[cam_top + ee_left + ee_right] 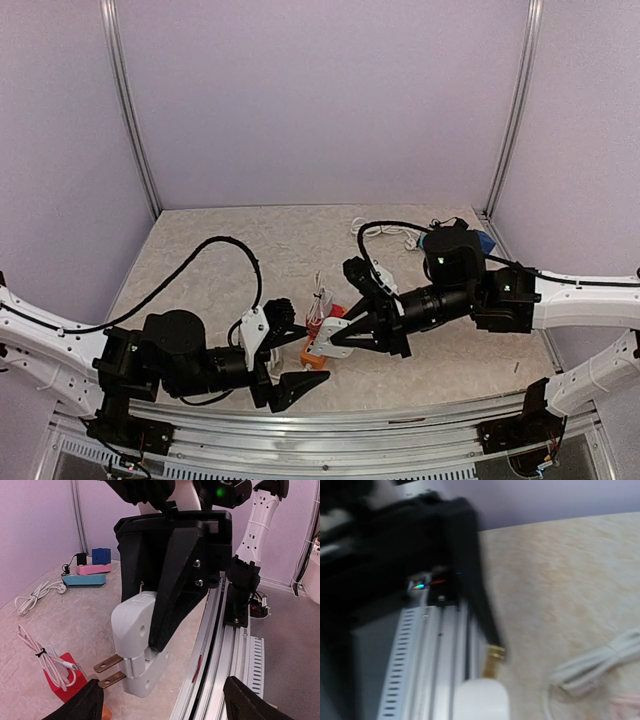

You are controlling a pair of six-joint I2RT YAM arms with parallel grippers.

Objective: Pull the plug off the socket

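Plug [135, 647] is clamped in the right gripper's [340, 338] narrow jaws over the near-centre desk [220, 250]. Its bare prongs and long axis point left toward the orange socket [313, 356]. The left gripper [163, 701], jaws wide, is nearer the socket.

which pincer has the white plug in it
The right pincer: it is shut on the white plug, while the left pincer stands open and empty.

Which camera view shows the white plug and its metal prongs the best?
The left wrist view. There the white plug fills the middle, sharp, with both prongs bare. The top external view shows it small, from above. The right wrist view shows only a blurred white edge and one prong.
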